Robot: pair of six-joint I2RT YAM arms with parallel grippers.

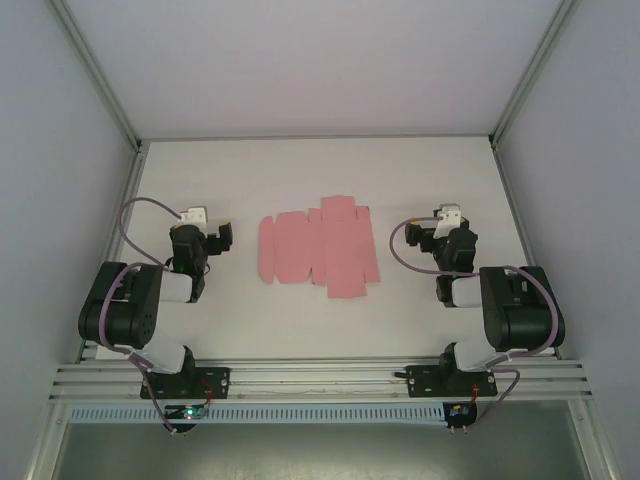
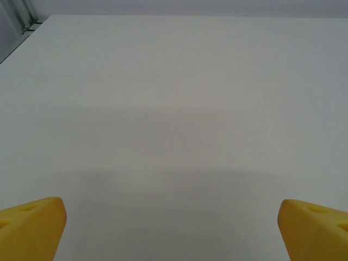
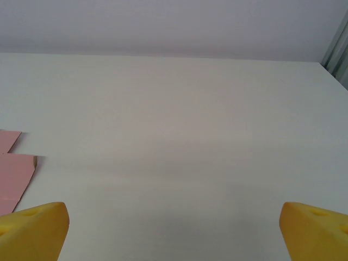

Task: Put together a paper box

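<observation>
Left gripper (image 2: 174,231): in the left wrist view its yellow fingertips (image 2: 30,228) sit in the lower left and lower right corners of the frame, spread wide. Bare white table (image 2: 174,109) lies between them. Released, grasping nothing. In the top view this gripper sits at mid-left of the frame, over the table, well apart from the pink card.

Right gripper (image 3: 174,231): same picture in the right wrist view. Its yellow fingertips (image 3: 32,228) are at the two lower corners, spread wide, with bare table between them. Released, grasping nothing. In the top view it sits at mid-right of the frame, near the right edge of the card but not touching it.

Paper box (image 1: 320,248): a flat pink die-cut sheet, not folded, lying on the table at the centre of the top view, between the two grippers. Tabs and flaps stick out at its upper and lower edges, and its left end has rounded lobes. In the right wrist view a strip of it shows at the left edge of the frame, just above the left fingertip, lying flat.

Surroundings: pale walls (image 1: 60,150) enclose the table on three sides. A metal rail (image 1: 320,378) carrying both arm bases crosses the bottom of the top view.
</observation>
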